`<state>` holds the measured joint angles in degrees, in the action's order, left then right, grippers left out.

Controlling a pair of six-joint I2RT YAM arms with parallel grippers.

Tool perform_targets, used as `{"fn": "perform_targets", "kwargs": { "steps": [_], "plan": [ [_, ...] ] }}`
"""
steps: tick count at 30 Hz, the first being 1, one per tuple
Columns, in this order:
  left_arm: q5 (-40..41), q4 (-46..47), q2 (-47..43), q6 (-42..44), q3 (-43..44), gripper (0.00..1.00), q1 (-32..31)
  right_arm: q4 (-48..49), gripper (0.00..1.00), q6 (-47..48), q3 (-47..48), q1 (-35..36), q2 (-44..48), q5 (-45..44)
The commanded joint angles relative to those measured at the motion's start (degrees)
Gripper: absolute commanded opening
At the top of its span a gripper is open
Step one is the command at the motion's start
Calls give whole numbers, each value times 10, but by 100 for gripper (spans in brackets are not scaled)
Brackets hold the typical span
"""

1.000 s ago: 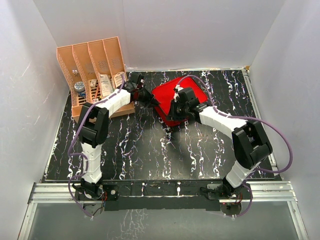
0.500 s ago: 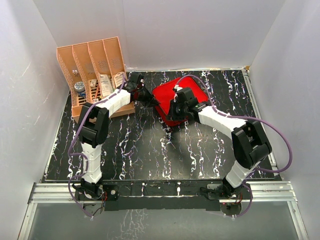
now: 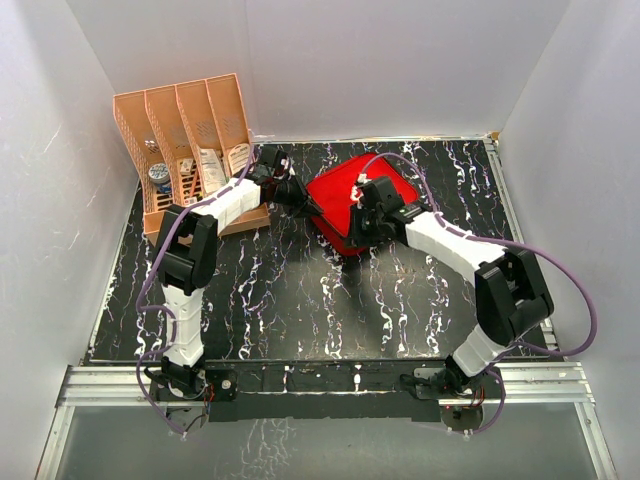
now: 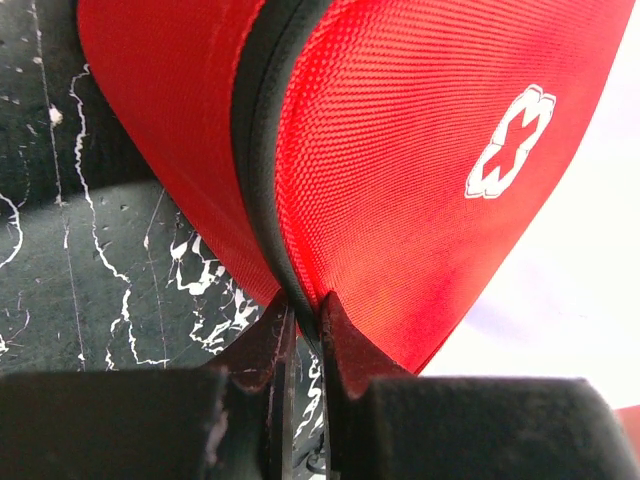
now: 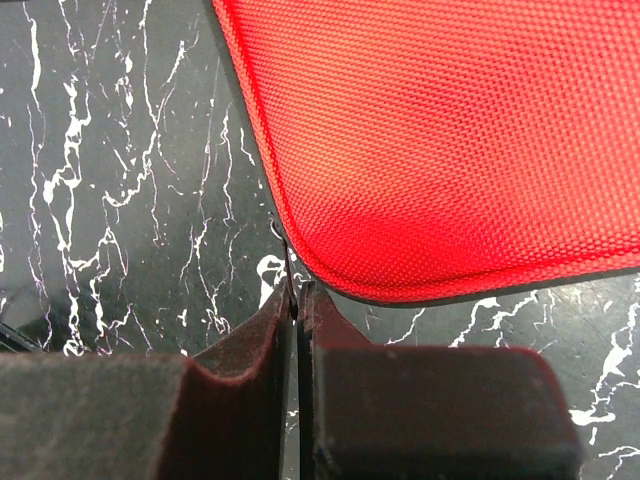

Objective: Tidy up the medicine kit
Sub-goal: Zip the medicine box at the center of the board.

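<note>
The red medicine kit [image 3: 335, 190] lies at the back middle of the black marbled table. In the left wrist view its lid with the white cross [image 4: 508, 140] fills the frame, and the black zip seam [image 4: 258, 150] runs down into my left gripper [image 4: 303, 312], which is shut on that seam at the kit's left edge [image 3: 303, 205]. My right gripper [image 5: 295, 292] sits at the kit's near corner [image 3: 352, 240], shut on a thin zip pull [image 5: 289, 262] that sticks up from between its tips. The red shell [image 5: 450, 130] lies just beyond it.
An orange slotted organizer rack [image 3: 185, 150] holding packets and small items stands at the back left, close behind the left arm. White walls close in the table [image 3: 300, 300] on three sides. The arms' purple cables loop out to both sides.
My left gripper has closed onto the kit's seam. The right arm has swung a little to the right, and the kit has shifted slightly with it.
</note>
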<state>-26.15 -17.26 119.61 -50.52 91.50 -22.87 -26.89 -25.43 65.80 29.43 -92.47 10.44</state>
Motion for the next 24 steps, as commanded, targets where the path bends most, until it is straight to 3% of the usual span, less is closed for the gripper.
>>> {"fn": "perform_targets", "kwargs": {
  "steps": [1,24],
  "plan": [
    [28,-45,-1,86,10,0,28,-48,0,20,16,-44,42,-68],
    [26,-26,-17,137,-20,0,37,-128,0,32,0,-111,103,-168]
  ]
}}
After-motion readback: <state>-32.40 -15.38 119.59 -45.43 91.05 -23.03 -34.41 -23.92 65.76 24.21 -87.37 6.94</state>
